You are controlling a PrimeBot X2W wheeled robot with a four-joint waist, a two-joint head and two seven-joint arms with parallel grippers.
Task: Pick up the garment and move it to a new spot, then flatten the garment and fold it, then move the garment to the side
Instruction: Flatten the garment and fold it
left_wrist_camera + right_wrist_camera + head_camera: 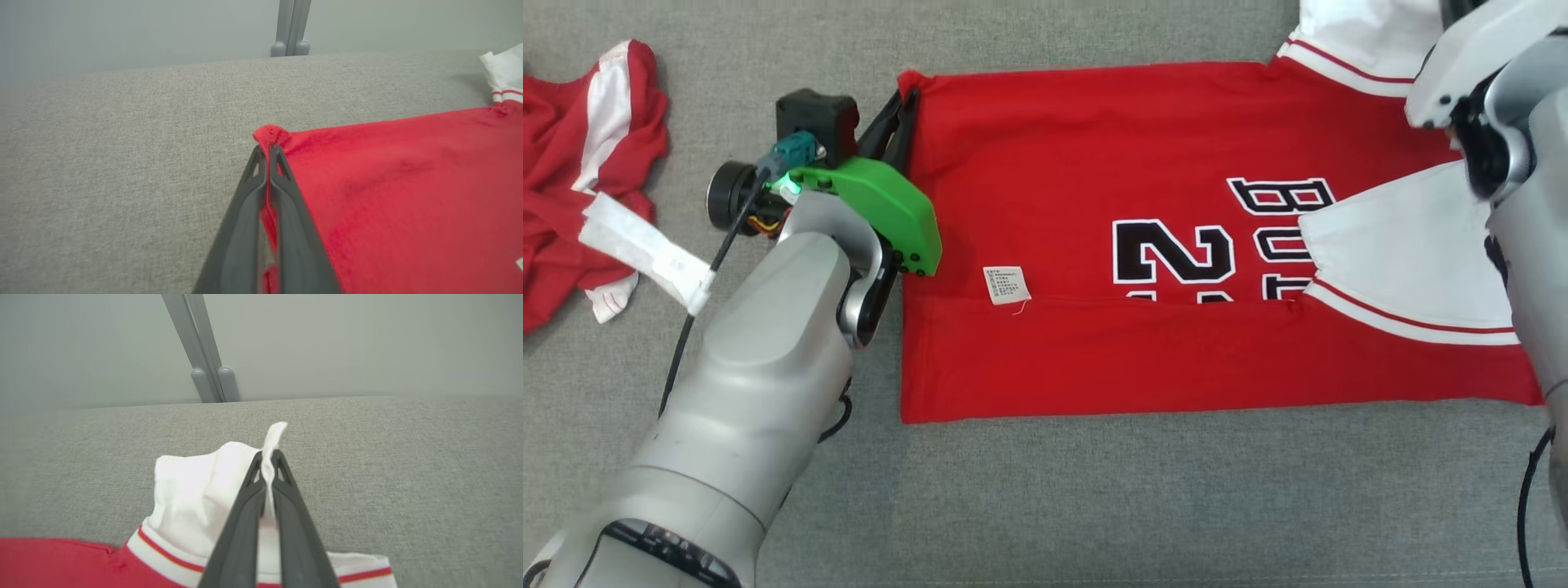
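bench (1094, 506): carries both garments.
shirt (1094, 204): lies flat from the middle to the right, hem to the left, sleeves to the right.
near sleeve (1405, 245): folded in onto the shirt's right part.
far sleeve (192, 490): at the far right corner.
tag (1006, 286): on the shirt, left of middle.
left pincer (905, 106): clamped on the shirt's far left corner.
right pincer (267, 455): clamped on the far sleeve's edge.
second garment (572, 188): far left, well apart from the shirt.
post (291, 28): behind the bench's far edge.

Premises present as a test lab: a wide work surface (1094, 506) covered in grey woven fabric, a plain pale wall (367, 343) behind it, and a grey metal upright (292, 24) at its far edge.
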